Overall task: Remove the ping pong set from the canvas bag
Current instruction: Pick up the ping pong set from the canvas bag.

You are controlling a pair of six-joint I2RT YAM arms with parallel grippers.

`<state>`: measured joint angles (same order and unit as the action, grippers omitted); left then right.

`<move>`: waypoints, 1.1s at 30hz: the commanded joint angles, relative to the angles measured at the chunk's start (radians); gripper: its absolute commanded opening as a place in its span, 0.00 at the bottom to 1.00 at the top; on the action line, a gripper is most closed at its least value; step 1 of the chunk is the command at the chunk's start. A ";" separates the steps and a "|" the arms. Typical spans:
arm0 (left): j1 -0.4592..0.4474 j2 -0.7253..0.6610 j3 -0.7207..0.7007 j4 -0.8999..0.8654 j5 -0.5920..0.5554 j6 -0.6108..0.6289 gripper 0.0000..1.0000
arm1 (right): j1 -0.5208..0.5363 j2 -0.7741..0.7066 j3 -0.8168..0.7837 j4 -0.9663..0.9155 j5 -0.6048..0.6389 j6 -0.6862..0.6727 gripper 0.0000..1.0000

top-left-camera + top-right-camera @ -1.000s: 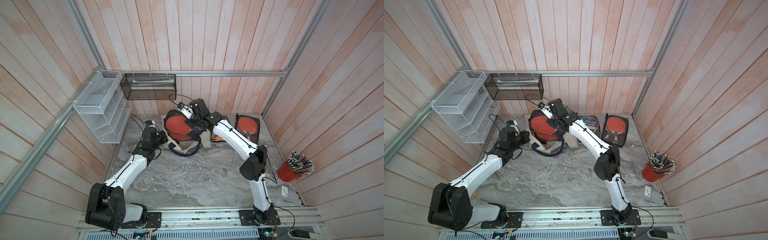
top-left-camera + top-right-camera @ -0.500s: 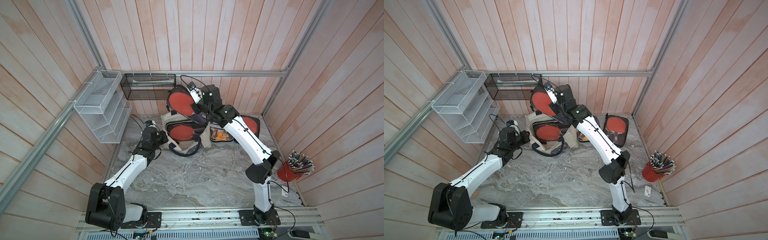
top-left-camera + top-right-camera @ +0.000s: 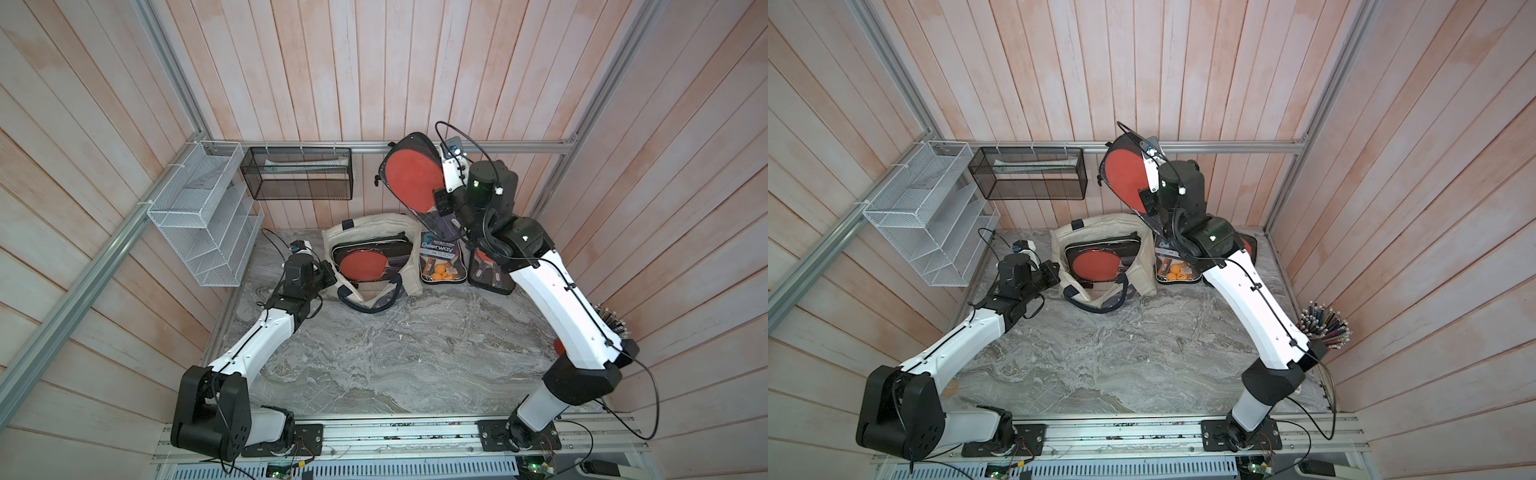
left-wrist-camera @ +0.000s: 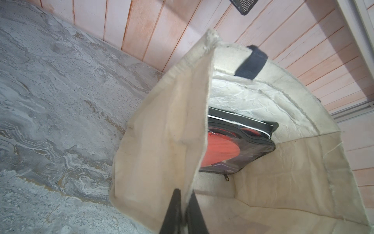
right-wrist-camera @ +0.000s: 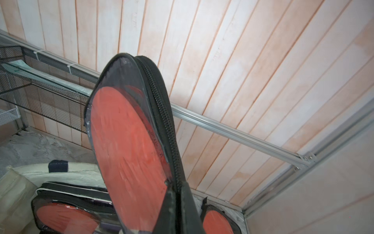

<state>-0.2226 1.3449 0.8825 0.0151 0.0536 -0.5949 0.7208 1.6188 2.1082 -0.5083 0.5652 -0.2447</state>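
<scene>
The right gripper (image 3: 439, 203) is up high at the far side, its jaws pinching the lower end of a ping pong set (image 3: 411, 178), a black zipped case with a clear face over a red paddle. In the right wrist view the fingers (image 5: 190, 212) clamp either side of the set (image 5: 129, 152) by its zipper. In both top views the set (image 3: 1121, 178) hangs tilted in the air, round end up and to the left, clear of the bag (image 3: 409, 270), above the bag's far right corner and in front of the far wall. The bag stands on the marble table (image 3: 395, 353) at the far middle, mouth open, one navy handle (image 3: 365, 303) drooping over its near side. Inside lies a second set (image 3: 365, 266), red paddle face up, also seen in the left wrist view (image 4: 222, 150) against the bag's far wall. The left gripper (image 4: 184, 191) is low at the bag's left side, jaws pressed together on the cream cloth of the left rim (image 4: 166, 141); in a top view it (image 3: 1054, 270) touches that same edge. Just right of the bag a ball pack (image 3: 440, 266) with orange balls lies on the table, and right of that another case (image 3: 490, 274) is partly hidden under the right arm. A pen cup (image 3: 1325, 324) stands at the right wall, well apart from the bag
</scene>
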 commanded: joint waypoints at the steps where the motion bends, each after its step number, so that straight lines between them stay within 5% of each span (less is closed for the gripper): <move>1: 0.004 0.014 0.025 -0.016 0.014 0.012 0.00 | -0.006 -0.121 -0.095 0.091 0.117 0.084 0.00; 9: 0.003 0.014 0.030 -0.019 0.025 0.020 0.00 | -0.009 -0.378 -0.439 0.022 0.264 0.272 0.00; 15: 0.002 0.013 0.037 -0.026 0.028 0.023 0.00 | -0.079 -0.502 -0.680 -0.129 0.228 0.515 0.00; 21: 0.000 0.013 0.033 -0.023 0.023 0.023 0.00 | -0.305 -0.652 -0.986 -0.127 -0.065 0.673 0.00; 33: -0.005 0.031 0.041 -0.020 0.017 0.024 0.00 | -0.512 -0.753 -1.315 0.009 -0.446 0.794 0.00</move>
<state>-0.2237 1.3560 0.8940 0.0151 0.0738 -0.5873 0.2161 0.8963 0.7845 -0.6044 0.2554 0.5068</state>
